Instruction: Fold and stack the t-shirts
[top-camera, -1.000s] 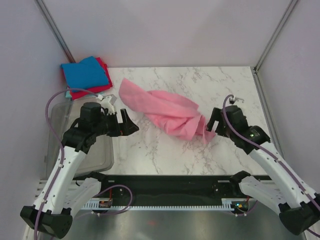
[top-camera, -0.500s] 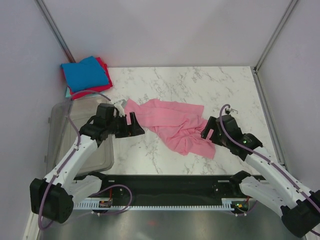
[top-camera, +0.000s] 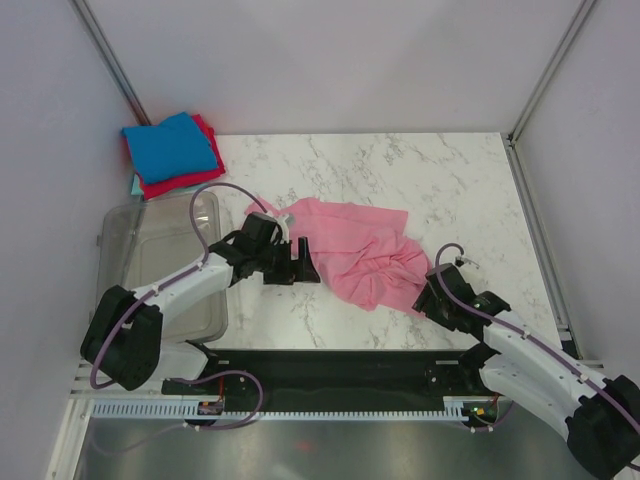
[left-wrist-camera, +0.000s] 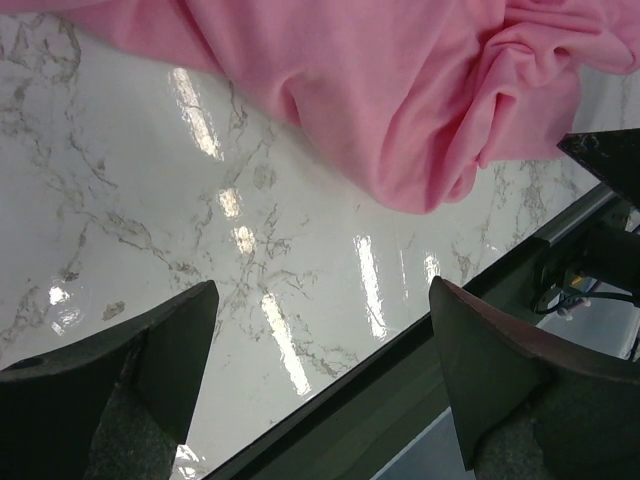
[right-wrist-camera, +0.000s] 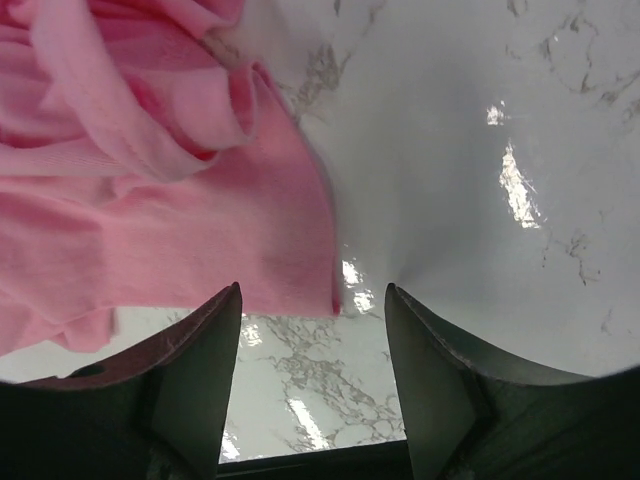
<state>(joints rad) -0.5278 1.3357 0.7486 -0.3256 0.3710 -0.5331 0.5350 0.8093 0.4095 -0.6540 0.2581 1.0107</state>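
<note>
A crumpled pink t-shirt lies on the marble table, in the middle toward the front. My left gripper is open and empty at the shirt's left edge; in the left wrist view the shirt lies above its fingers. My right gripper is open and empty at the shirt's near right corner; the right wrist view shows that corner just past its fingertips. A folded stack with a blue shirt on a red one sits at the back left.
A clear plastic bin stands at the left edge beside my left arm. The table's front edge with a black rail runs close in front of both grippers. Grey walls close in both sides.
Both grippers have come down toward the front edge. The shirt has dropped and settled flatter on the table.
</note>
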